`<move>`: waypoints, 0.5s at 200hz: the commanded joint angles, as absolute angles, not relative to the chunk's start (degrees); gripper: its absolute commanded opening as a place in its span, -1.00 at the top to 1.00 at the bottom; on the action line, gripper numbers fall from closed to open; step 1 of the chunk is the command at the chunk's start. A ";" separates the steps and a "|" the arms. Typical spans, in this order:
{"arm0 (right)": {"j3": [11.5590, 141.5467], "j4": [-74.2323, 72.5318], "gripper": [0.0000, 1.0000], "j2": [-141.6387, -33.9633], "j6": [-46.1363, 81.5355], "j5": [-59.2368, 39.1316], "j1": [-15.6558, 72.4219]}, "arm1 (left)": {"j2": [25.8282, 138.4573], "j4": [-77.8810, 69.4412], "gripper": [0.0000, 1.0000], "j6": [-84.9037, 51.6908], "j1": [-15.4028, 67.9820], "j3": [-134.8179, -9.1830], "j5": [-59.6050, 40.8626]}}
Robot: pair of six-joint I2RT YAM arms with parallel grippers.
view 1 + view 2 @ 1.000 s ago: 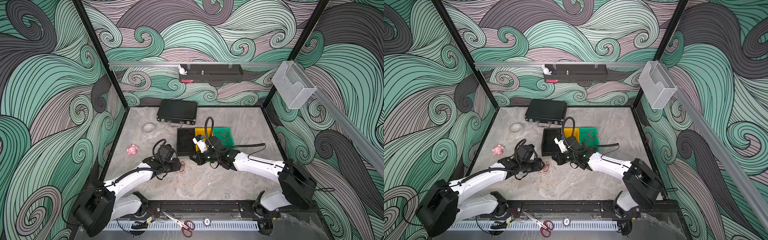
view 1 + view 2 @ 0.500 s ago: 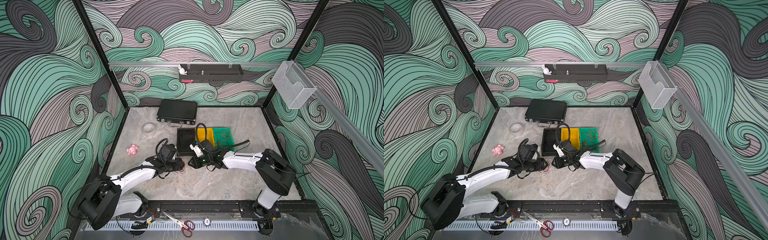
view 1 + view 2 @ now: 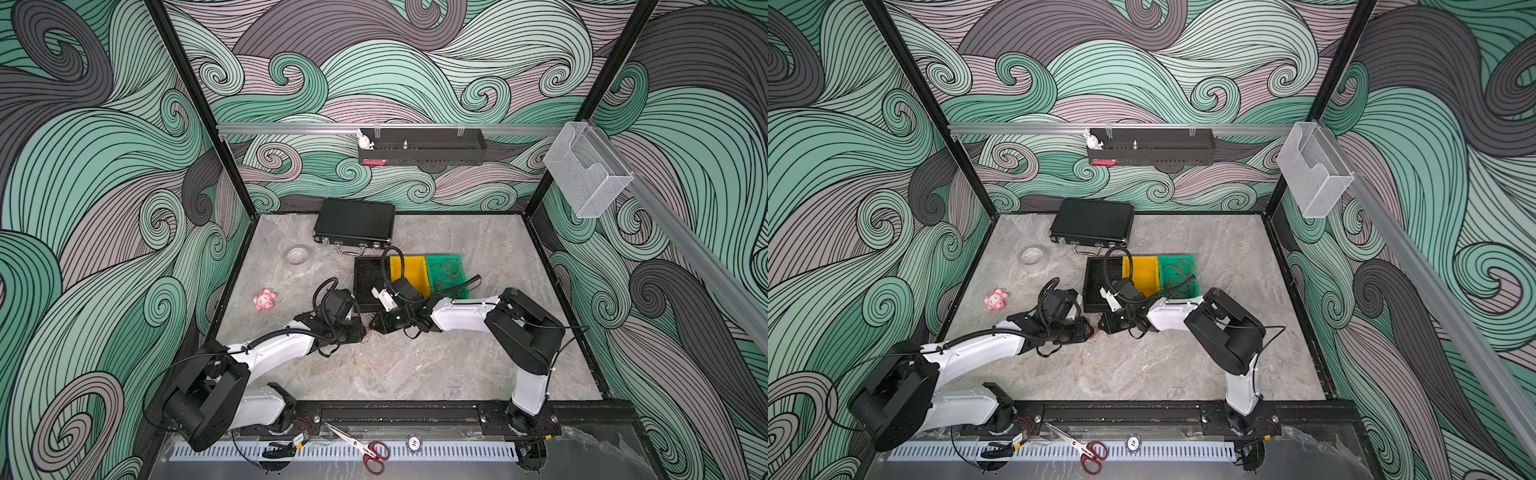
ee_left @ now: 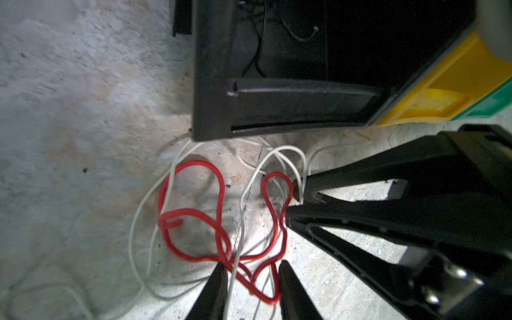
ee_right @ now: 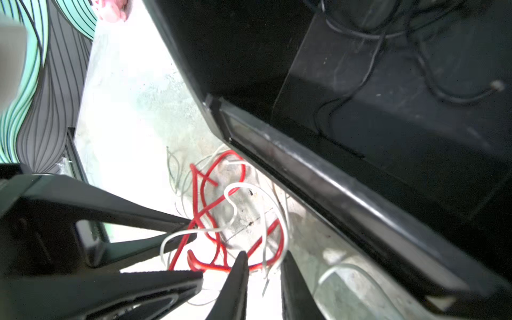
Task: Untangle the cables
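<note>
1. plainly, the coming move turns on one relation: the tangle [image 3: 367,328] of cables lies on the worktop [image 4: 69,110] squarely between the two end effectors, which point at each other across it in both top views.
2. the tangle is a red cable [image 4: 197,163] looped through a white cable [image 4: 288,147]. it lies flat, just in front of the near wall of the black bin [image 4: 291,108].
3. the left end effector [image 4: 253,279] is partly open. its fingers straddle a crossing of red and white strands, and no pinch on either shows.
4. the right end effector [image 5: 264,266] stands open by a narrow gap with white strands running through it. nothing looks clamped.
5. neither arm is clearly nearer, since both sets of tips are already in the heap. the left sits at the red-heavy side and the right at the white loops.
6. the loops seem to spread mostly along the bin wall, which is also the line joining the two end effectors. pulling apart along that line looks natural, once each closes on a different colour.
7. a black cable [image 4: 258,47] lies apart, inside the black bin.
</note>
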State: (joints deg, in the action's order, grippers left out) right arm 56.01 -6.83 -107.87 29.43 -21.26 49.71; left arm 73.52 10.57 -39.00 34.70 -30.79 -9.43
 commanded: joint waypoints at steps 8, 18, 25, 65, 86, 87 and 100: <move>56.24 -8.18 0.74 -107.05 29.82 -22.14 49.88 | 72.94 11.64 0.54 -39.36 35.07 -30.84 -7.95; 55.78 -8.14 0.80 -106.34 29.65 -21.85 49.92 | 72.84 11.73 0.57 -39.53 35.07 -30.85 -7.83; 55.51 -8.10 0.82 -105.65 29.56 -21.71 49.92 | 72.76 11.78 0.58 -39.55 34.98 -30.82 -7.87; 52.38 -6.94 0.89 -99.91 29.11 -19.29 49.92 | 71.16 13.89 0.84 -39.55 34.98 -31.01 -6.36; 50.47 -5.15 0.90 -95.78 28.22 -17.27 49.92 | 69.60 15.06 1.00 -39.54 34.96 -30.79 -5.29; 50.42 -5.12 0.90 -95.57 28.22 -17.16 49.92 | 69.52 15.09 1.00 -39.55 34.97 -30.78 -5.19; 49.20 -4.17 0.91 -92.87 27.74 -15.85 49.92 | 68.58 15.78 1.00 -39.62 34.89 -30.61 -4.39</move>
State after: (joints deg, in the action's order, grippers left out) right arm 51.18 -6.20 -97.19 29.10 -19.18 49.71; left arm 70.94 12.95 -39.31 34.70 -30.79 -7.07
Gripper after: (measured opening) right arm 0.052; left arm 0.052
